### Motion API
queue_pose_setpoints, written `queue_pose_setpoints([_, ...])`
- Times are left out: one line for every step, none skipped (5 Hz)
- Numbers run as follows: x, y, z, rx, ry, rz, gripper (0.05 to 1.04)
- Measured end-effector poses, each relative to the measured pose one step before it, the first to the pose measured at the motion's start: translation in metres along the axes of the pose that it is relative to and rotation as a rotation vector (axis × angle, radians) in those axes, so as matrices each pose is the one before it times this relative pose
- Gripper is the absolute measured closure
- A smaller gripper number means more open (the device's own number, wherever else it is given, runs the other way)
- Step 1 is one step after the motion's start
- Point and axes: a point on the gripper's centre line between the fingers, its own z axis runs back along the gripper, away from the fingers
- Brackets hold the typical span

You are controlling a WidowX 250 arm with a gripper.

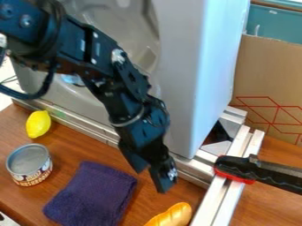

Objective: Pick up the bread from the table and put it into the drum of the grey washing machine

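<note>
Purple cloth [93,194], folded into a pad, lies flat on the wooden table between the open can [29,164] and the bread [171,215]. Gripper [151,181] hangs just beyond the cloth's right edge, fingers spread, nothing held between them. Lemon [38,124] sits behind the can, near the metal rail. Handling, estimated: cloth light, soft, limp — unlikely to slip or break, though the layers may part if only the top one is caught. Best hold — a deep pinch through all layers at the right edge.
</note>
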Motion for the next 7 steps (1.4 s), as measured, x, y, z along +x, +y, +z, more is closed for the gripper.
queue_pose_setpoints([-0.00519,-0.00777,-0.01196,-0.0555,0.0272,-0.0375,0.081])
queue_pose_setpoints([-0.00626,-0.00702,-0.0152,-0.0084,0.0578,-0.0319,0.081])
queue_pose_setpoints([-0.00985,-0.00195,-0.00884,-0.0072,0.0661,0.0027,0.081])
queue_pose_setpoints([-0.00477,-0.00373,-0.01025,-0.0088,0.0705,0.0015,0.081])
queue_pose_setpoints([-0.00273,-0.00076,-0.0024,0.0168,0.0744,0.0228,0.081])
queue_pose_setpoints([0.00116,0.00543,0.00196,0.061,0.0726,0.005,0.081])
queue_pose_setpoints([0.00198,0.00431,0.00083,0.0153,0.0499,0.0058,0.081])
